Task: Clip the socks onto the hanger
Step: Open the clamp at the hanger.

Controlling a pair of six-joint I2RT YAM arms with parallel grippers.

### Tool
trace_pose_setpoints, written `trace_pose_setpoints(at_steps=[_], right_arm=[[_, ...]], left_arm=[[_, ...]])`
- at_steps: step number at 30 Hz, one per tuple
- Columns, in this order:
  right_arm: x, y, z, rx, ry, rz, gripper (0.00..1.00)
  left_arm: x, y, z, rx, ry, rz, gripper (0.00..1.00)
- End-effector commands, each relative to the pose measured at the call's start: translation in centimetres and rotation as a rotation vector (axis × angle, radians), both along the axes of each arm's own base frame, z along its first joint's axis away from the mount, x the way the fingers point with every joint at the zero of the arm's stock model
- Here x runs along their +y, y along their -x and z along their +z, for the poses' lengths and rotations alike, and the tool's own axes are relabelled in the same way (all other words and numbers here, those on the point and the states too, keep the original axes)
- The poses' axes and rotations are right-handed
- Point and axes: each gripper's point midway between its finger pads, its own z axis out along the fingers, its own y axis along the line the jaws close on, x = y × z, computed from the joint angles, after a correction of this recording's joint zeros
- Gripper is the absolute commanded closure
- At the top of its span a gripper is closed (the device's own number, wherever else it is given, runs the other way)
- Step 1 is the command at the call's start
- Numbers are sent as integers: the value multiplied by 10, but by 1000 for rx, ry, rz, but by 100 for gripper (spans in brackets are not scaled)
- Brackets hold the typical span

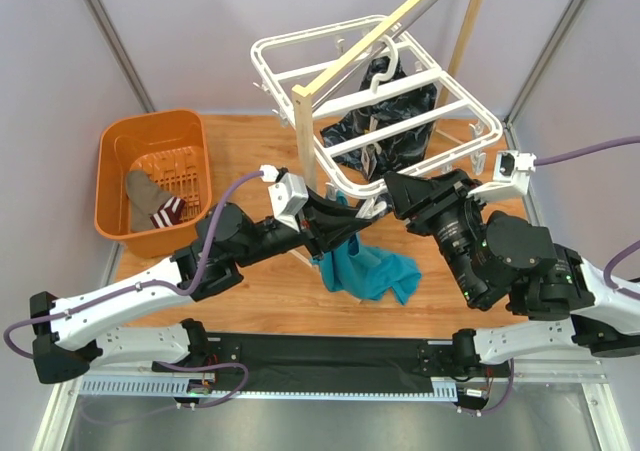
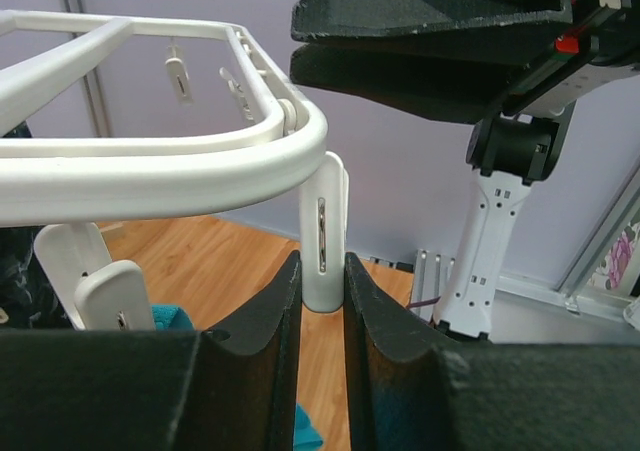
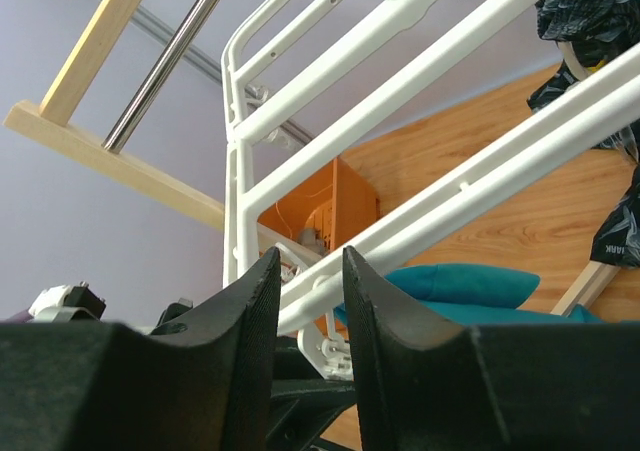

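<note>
The white hanger (image 1: 400, 91) hangs tilted from the wooden rack at the centre back. My left gripper (image 1: 347, 223) is under its near rim, shut on one dangling white clip (image 2: 323, 246) that stands pinched between the jaws. My right gripper (image 1: 392, 191) is at the near rim from the right; its jaws stand close together with nothing between them. One taupe sock (image 1: 150, 199) with a maroon and white striped cuff lies in the orange basket, far from both grippers. No other sock shows.
The orange basket (image 1: 120, 151) stands at the back left. A teal cloth (image 1: 372, 269) hangs below my left gripper and lies on the table. A black patterned garment (image 1: 395, 121) hangs behind the hanger. The wooden rack pole (image 1: 375, 36) crosses above.
</note>
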Motion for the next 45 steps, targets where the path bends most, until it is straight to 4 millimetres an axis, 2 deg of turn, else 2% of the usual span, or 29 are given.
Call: trace_pose_setpoints(at_steps=[1,4,9,10,12,13,14,17,19,20,21,25,26,30,34,38,43,45], right_arm=[[10,-5,8,-3,-37,3,67],[16,-9,5,7,-33,11,67],[18,-9,5,7,-24,20,66],[18,-9,4,7,-22,19,66],[17,-9,4,7,-19,19,66],[17,-9,4,7,-17,20,66],[16,-10,4,5,-16,17,66],[16,-7,14,-6,-13,43,65],[19,-5,12,-5,41,71,64],[9,-3,15,9,79,75,63],[11,-2,12,34,76,85,63],[0,6,6,83,103,130,57],[-6,7,-4,101,152,131,55],[-24,14,-12,141,123,155,49],[-30,19,-19,147,64,189,46],[-31,20,-22,154,41,198,46],[-14,26,-20,134,32,264,45],[-12,27,-17,112,16,282,42]], left_arm=[[-1,19,10,-95,38,-83,100],[-4,5,2,-126,15,-14,100],[-6,-9,1,-246,-23,61,100],[-9,-11,-4,-257,-49,66,100],[-10,-16,0,-314,-72,89,100],[-14,-19,-7,-320,-108,91,100],[-13,-18,4,-340,-100,94,100],[-12,-13,19,-387,-78,77,100],[-10,-9,28,-409,-55,70,100],[-9,-7,34,-422,-47,60,100],[-9,-7,35,-426,-50,59,100],[-11,-7,34,-437,-67,53,100],[-11,-6,34,-443,-69,49,100],[-13,0,39,-465,-57,20,100],[-16,4,46,-475,-47,-7,100],[-18,4,49,-481,-50,-12,100],[-19,-1,53,-487,-71,31,100],[-20,-5,52,-488,-89,46,100]])
